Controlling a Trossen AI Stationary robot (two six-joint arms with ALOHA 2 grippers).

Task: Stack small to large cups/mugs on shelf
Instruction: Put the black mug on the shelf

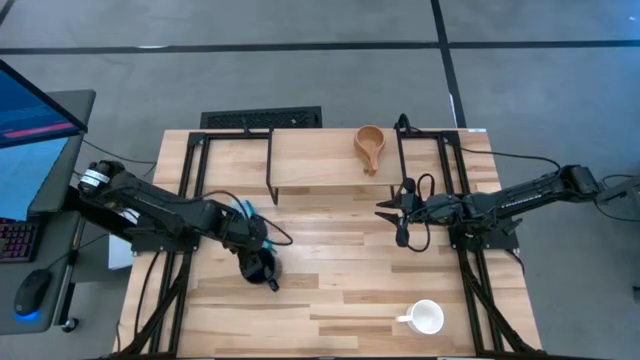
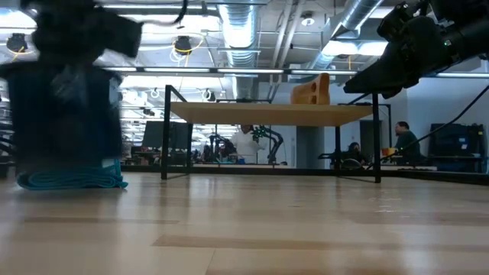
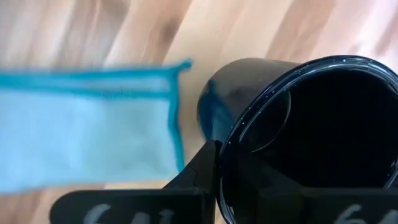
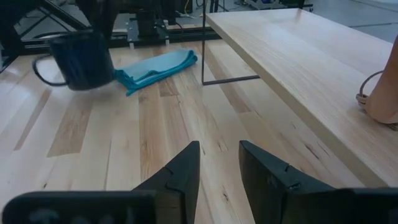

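Note:
A dark mug (image 1: 260, 267) hangs in my left gripper (image 1: 250, 250) over the table's middle left; it also shows in the low view (image 2: 61, 114) and in the right wrist view (image 4: 81, 59). A small tan wooden cup (image 1: 369, 145) stands on the plank top of the shelf (image 1: 320, 160) at the far side. A white mug (image 1: 427, 318) stands on the table near the front right. My right gripper (image 1: 388, 208) is open and empty, above the table just in front of the shelf's right end (image 4: 217, 162). My left gripper holds the dark mug by its rim (image 3: 231, 147). One finger (image 3: 198, 175) lies on the outside of the wall; the other is lost in the mug's dark inside. The fingers come from above. The mug hangs upright, lifted clear of the table.
A folded blue cloth (image 1: 243, 208) lies on the table just beyond the dark mug, by the shelf's left leg (image 2: 72, 180). The shelf's thin black legs (image 2: 165, 131) stand at the far side. Black frame rails (image 1: 190, 200) run along both table sides.

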